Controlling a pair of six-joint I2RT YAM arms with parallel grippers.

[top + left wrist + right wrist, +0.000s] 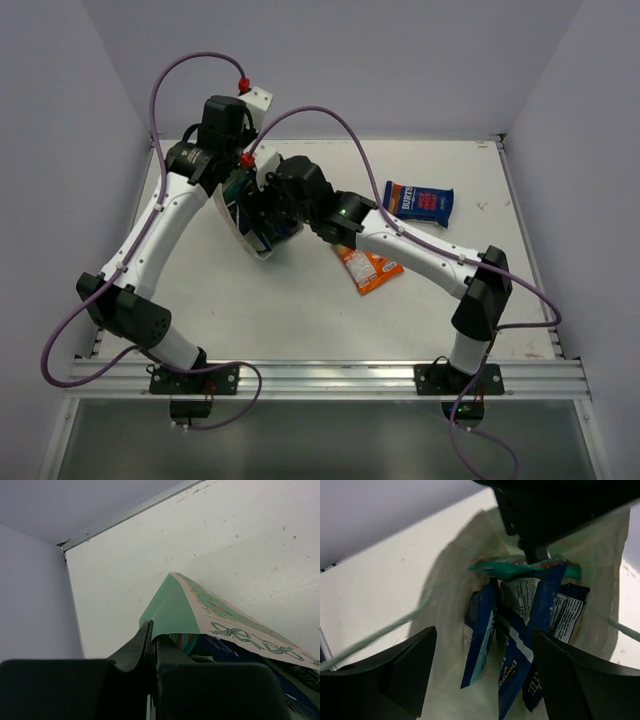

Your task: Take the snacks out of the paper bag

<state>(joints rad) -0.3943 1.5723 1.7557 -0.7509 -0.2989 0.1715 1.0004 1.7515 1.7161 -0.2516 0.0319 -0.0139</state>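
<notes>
We see the left jaws pinched on the paper bag [172,610] rim; right jaws gape at its mouth (blue snacks [517,645] inside, perhaps three).

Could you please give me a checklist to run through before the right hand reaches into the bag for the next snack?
1. The left hand is shut on the rim of the paper bag: ok.
2. The right hand is open at the bag's mouth: ok.
3. Snacks remain inside: ok, dark blue packets and a teal packet show.
4. A single packet is lined up for the grasp: cannot tell.
5. Snacks taken out lie apart from the bag: ok, the orange packet and the blue packet are on the table.
</notes>
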